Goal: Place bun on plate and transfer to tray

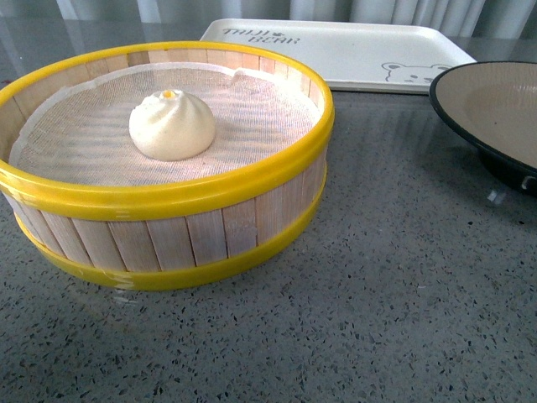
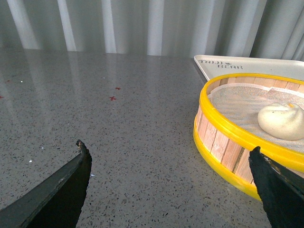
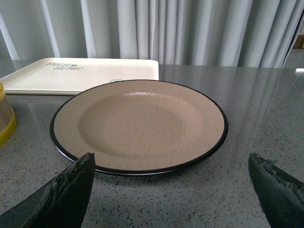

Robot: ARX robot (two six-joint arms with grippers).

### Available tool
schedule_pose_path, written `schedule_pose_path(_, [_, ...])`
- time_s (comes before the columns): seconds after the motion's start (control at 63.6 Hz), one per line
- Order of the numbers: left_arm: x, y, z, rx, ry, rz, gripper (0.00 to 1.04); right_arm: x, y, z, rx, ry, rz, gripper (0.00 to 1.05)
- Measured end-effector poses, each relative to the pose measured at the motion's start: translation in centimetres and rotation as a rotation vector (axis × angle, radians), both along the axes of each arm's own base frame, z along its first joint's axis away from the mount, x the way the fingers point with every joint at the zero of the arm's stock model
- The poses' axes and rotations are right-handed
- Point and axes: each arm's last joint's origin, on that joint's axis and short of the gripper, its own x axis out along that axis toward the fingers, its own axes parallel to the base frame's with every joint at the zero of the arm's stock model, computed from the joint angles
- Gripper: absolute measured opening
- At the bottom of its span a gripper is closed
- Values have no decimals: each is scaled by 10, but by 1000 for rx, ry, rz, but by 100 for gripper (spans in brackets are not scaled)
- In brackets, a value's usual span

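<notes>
Grey speckled counter (image 1: 377,294), curtain (image 3: 190,28) behind. Bun (image 1: 171,126) sits on the cloth liner (image 1: 84,138) inside the steamer basket (image 1: 168,206); plate (image 3: 137,126) bare to its right, tray (image 1: 352,50) beyond. Left gripper (image 2: 168,146) and right gripper (image 3: 171,156) both spread wide, holding nothing. Risks: squashing the soft bun, snagging the cloth, clipping the basket rim.

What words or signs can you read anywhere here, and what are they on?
"BEAR": lower line of the dark lettering on the tray.
Upper line there: begins "TA", the rest too stylised to read surely.
A bear-face drawing on the tray: no words.
The bun, plate, steamer basket: no writing seen.
</notes>
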Motion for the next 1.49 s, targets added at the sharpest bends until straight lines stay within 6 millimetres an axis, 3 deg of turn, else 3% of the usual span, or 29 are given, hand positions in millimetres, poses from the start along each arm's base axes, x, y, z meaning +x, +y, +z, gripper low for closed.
schedule_pose_path(0.551, [0,0,0,0,0,0,98,0,0,0,0,0,0,96])
schedule_pose_path(0.724, [2,3,-9,-128,349,329,98,0,0,0,0,0,0,96])
schedule_pose_path(1.054, [12,8,8,-251,284,356,98,0,0,0,0,0,0,96])
schedule_pose_path(1.164, [28,5,30,-249,232,327,98,0,0,0,0,0,0,96])
schedule_pose_path(1.29, [60,-2,67,-208,167,274,98,0,0,0,0,0,0,96])
schedule_pose_path(1.384, [106,-16,104,-147,138,219,98,0,0,0,0,0,0,96])
schedule_pose_path(1.494, [145,-42,125,-91,165,119,98,0,0,0,0,0,0,96])
